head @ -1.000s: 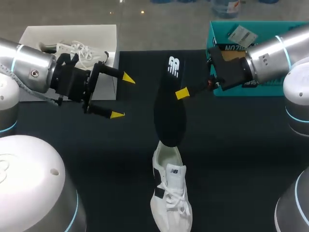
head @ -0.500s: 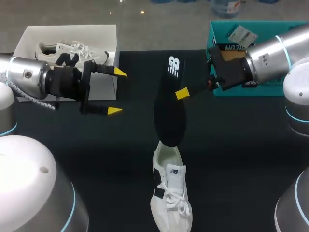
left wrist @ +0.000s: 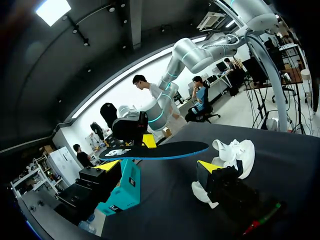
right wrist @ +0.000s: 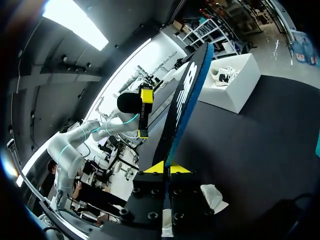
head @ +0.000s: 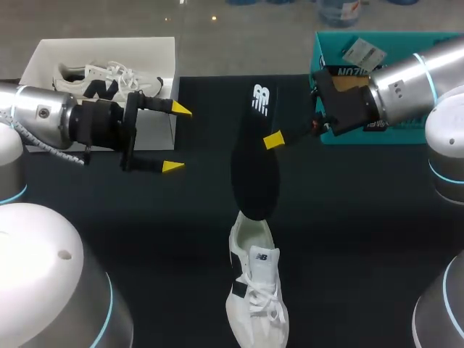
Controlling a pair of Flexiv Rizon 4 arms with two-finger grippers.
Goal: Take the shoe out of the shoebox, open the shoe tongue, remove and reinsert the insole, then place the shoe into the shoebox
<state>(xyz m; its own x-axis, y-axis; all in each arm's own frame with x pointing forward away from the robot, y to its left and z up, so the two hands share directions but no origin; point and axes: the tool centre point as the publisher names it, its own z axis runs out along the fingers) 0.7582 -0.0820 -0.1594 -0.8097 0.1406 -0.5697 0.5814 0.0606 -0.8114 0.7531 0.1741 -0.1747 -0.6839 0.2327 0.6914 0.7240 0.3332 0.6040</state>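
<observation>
Head view: insole (head: pixel 255 163), black, raised off the table, clamped by right gripper (head: pixel 270 140); white shoe (head: pixel 255 290) on table at insole's near end; left gripper (head: pixel 177 138), spread and empty, left of insole; shoebox (head: pixel 163 58) farther left. Left wrist: insole ahead of splayed fingers. Right wrist: both tips pinch insole's edge

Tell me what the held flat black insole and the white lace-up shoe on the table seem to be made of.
The flat black insole is probably foam under a matt fabric top: thin, dull, blue-edged in the wrist views. The white lace-up shoe likely has a textile or synthetic upper: matt, with woven laces and a black side panel.
</observation>
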